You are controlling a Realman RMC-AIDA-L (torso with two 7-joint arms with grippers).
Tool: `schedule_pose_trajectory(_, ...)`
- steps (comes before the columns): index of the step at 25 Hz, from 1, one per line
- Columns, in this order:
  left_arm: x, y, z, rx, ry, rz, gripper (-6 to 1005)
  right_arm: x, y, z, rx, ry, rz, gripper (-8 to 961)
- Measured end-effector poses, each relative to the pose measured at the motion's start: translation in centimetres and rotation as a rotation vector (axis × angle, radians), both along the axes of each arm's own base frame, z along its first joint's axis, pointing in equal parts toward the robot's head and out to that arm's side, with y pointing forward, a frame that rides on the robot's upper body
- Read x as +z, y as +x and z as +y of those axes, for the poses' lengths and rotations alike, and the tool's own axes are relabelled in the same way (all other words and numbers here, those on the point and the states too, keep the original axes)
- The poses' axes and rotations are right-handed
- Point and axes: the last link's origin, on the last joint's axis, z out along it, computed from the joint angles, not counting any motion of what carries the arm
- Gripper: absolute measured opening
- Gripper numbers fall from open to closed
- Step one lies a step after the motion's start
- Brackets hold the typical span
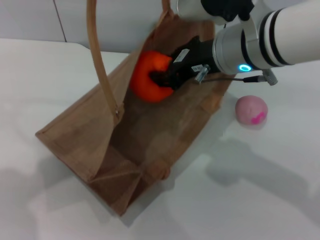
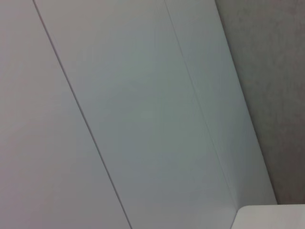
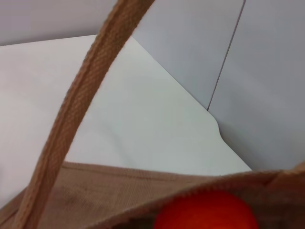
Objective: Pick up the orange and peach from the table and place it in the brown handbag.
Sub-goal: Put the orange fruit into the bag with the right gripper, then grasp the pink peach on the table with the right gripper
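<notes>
Opening on the orange (image 1: pixel 151 76), the right gripper (image 1: pixel 165 79) has its black fingers still at the fruit right in the open mouth of the brown handbag (image 1: pixel 130 145). The orange is not down in the bag yet. It hangs between the two woven sides, up near the far end of the bag, and the gripper is starting to let go.

The bag sits near the middle of the white table (image 1: pixel 260 200), with its mouth pulled wide open. One tan handle (image 1: pixel 100 65) is lifted straight up on the side toward the left edge of the table, out of the top of the head view, so what lifts it is not seen. The right wrist view looks past that handle and sees the top of the orange just below the bag's rim.

The peach (image 1: pixel 251 110) waits on the table, just beside the bag on the side toward the right edge. Nothing is touching it.

The left gripper cannot be seen. Its wrist camera shows only a pale wall.

So the job looks less than half done. The orange needs to be dropped in the bag. Then the peach must be picked up and put in too.
</notes>
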Motion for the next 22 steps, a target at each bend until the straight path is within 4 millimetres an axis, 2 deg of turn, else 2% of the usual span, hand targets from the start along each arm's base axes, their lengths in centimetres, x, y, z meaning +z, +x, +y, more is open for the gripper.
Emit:
schedule_pose_trajectory(7, 0.2, -0.4, 0.1, 0.018, 0.017, -0.002, 193, -0.8, -0.2, -0.8, 0.017, -0.033, -0.024, 605)
schedule_pose_trajectory(11, 0.2, -0.9, 0.1, 0.030, 0.021, 0.001, 195, -1.1, -0.1, -1.3, 0.008, -0.059, -0.047, 812)
schedule_pose_trajectory(14, 0.3, -1.5, 0.1, 0.049, 0.031, 0.004, 196, -0.7, 0.3, -1.3, -0.011, -0.060, -0.064, 829)
schedule_pose_trajectory(16, 0.4, -2.1, 0.1, 0.068, 0.043, 0.003, 196, 0.3, 0.9, -1.3, -0.034, -0.043, -0.082, 841)
schedule_pose_trajectory(22, 0.9, -3.5, 0.1, 0.116, 0.082, -0.006, 199, 5.2, 2.4, -2.9, -0.086, 0.085, -0.166, 875)
